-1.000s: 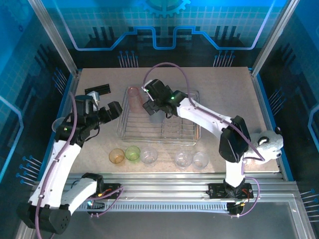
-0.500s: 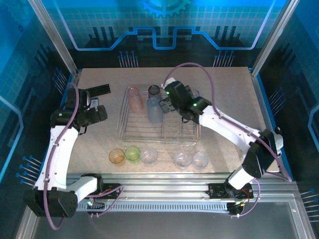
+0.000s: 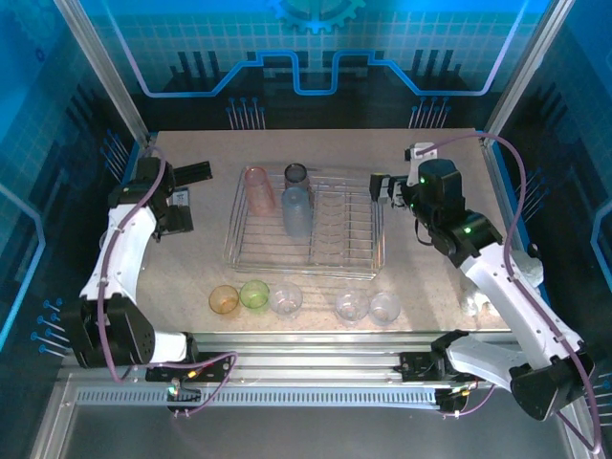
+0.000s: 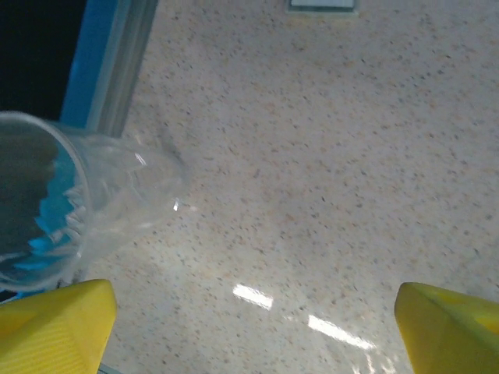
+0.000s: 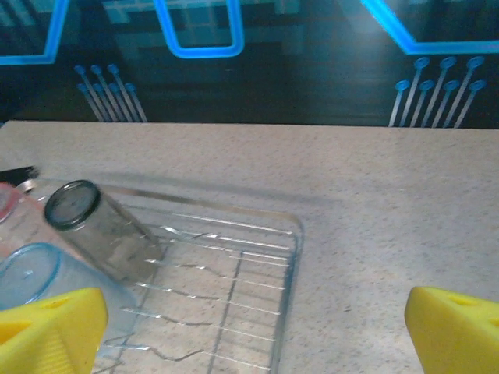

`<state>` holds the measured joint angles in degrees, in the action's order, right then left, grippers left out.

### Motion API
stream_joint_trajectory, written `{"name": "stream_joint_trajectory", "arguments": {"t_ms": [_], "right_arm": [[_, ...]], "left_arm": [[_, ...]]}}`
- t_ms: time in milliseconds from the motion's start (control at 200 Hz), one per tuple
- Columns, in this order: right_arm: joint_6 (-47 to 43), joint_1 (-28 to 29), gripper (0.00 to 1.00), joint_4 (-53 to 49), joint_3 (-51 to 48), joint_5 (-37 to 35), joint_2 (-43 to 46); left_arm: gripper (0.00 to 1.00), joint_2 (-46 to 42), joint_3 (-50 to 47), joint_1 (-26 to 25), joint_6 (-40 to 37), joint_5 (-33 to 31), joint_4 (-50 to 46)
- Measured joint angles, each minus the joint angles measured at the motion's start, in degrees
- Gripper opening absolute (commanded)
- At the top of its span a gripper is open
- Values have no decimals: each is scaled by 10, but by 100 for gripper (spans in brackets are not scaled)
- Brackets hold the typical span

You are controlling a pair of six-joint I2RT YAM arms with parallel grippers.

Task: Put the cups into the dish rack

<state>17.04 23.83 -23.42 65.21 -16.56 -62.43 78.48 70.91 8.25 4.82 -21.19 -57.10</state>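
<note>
The silver wire dish rack (image 3: 346, 251) lies mid-table. At its far left end it holds a pink cup (image 3: 258, 188), a smoky grey cup (image 3: 296, 175) and a clear bluish cup (image 3: 296, 211). A row of cups stands in front of the rack: orange (image 3: 224, 299), green (image 3: 254, 294) and three clear ones (image 3: 286, 299). My right gripper (image 3: 386, 188) hovers open by the rack's far right corner (image 5: 293, 257), facing the grey cup (image 5: 101, 230). My left gripper (image 3: 178, 216) is open over bare table at the left. A clear cup (image 4: 101, 204) stands upright just beside its left fingertip (image 4: 58, 323).
A small black ridged bar (image 3: 188, 172) lies at the far left of the table. Blue enclosure walls and an aluminium post (image 4: 117, 70) run close along the left edge. Bare tabletop (image 3: 430, 258) stretches to the right of the rack.
My right arm has pulled out of the rack to the right, leaving the grey and clear bluish cups in it. My left arm has swung back toward the far left.
</note>
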Motion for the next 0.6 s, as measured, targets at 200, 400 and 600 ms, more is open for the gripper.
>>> {"name": "stream_joint_trajectory", "arguments": {"t_ms": [200,400,600], "right_arm": [[14,0,97,-19,-4,37,-9],[21,0,97,-32,-4,49,-11],[27,0,97,-37,-4,53,-25]], "left_arm": [[90,57,18,11,-5,-35,9],[89,74,18,43,-6,-37,29],[85,70,8,60,-8,-35,52]]}}
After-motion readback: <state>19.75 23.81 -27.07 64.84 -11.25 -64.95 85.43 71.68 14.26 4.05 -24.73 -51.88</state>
